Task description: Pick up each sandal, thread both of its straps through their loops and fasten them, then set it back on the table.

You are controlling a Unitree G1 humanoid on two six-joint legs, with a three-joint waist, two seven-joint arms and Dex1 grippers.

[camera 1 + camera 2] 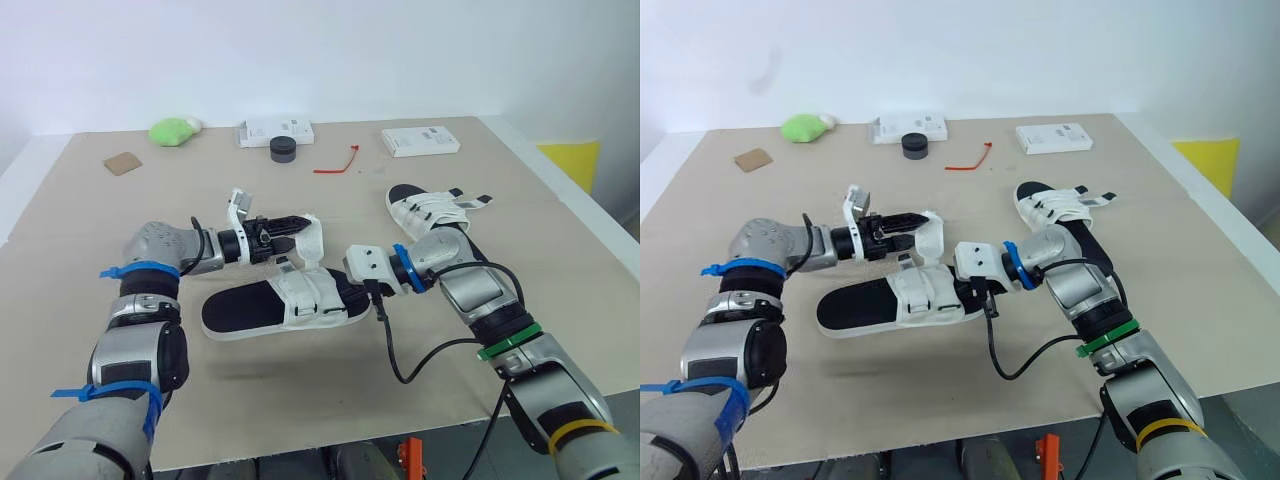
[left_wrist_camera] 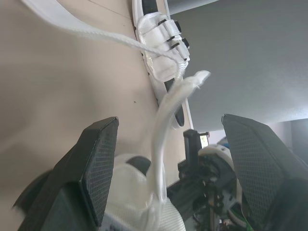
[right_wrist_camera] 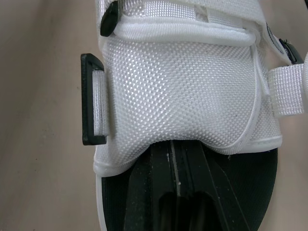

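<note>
Fingers (image 2: 98, 168) of the left gripper (image 2: 168, 122) stand wide apart. A white webbing strap (image 2: 166, 110) rises through the gap between them without being squeezed. That strap belongs to the white fabric sandal with a black sole (image 1: 270, 305), which lies over the tan wooden table (image 1: 80, 250) between the two grippers. Its long black footbed stretches out under the left gripper, and its white upper lies just ahead of the right one.

The right gripper (image 3: 177, 163) has its two fingers pressed together and pushed in under the white upper, flat along the footbed. Whether they pinch any fabric there is hard to tell. Just beside those fingers, on the edge of the upper, a black rectangular plastic loop (image 3: 89, 98) hangs from a short white tab with nothing threaded through it.

A second white sandal (image 1: 425, 208) rests on the table behind the right gripper, close against that arm's forearm, with its strap ends sticking out sideways.

Well beyond both grippers, along the far side of the table, lie a green cloth lump (image 1: 175, 130), a brown cardboard square (image 1: 123, 163), a flat white box (image 1: 275, 130) with a black round puck (image 1: 283, 150) just beside it, a red zip tie (image 1: 337, 162) and another flat white box (image 1: 420, 140).
</note>
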